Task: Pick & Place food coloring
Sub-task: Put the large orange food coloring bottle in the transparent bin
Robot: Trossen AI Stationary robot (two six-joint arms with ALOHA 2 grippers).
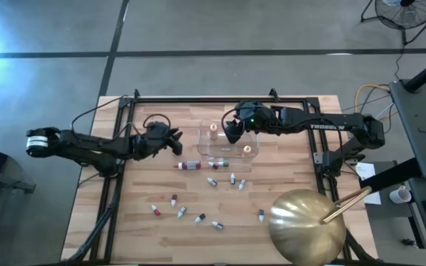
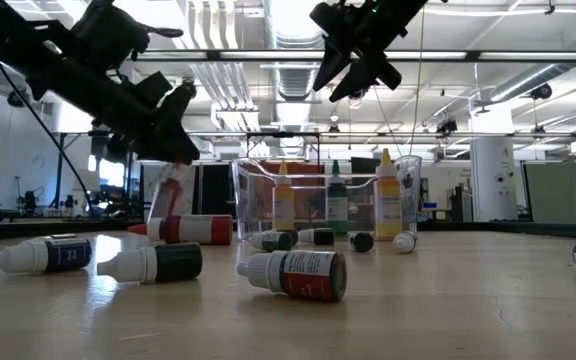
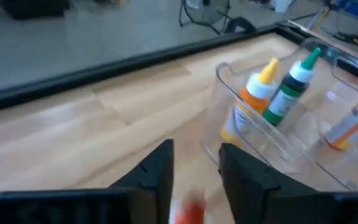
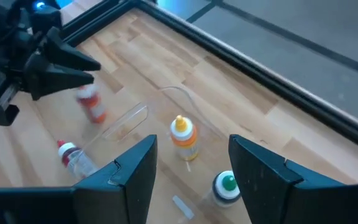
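Note:
Several tiny food coloring bottles (image 1: 211,181) lie scattered on the wood table. A longer red-capped one (image 1: 189,164) lies on its side left of the clear tub (image 1: 203,142). Three bottles stand upright in the tub: one with a yellow cap (image 3: 261,81), one green (image 3: 291,87), one orange (image 3: 353,121). My left gripper (image 1: 174,142) hangs nearly closed just left of the tub. A blurred red-capped bottle (image 4: 91,102) shows in the air held between its fingers. My right gripper (image 4: 191,162) is open above the tub, over the standing bottles.
A big gold dome (image 1: 305,225) with a wooden stick sits at the table's near right corner. A black frame (image 1: 220,98) runs along the far edge and both sides. Bare wood lies between the tub and the far rail, and at the near left.

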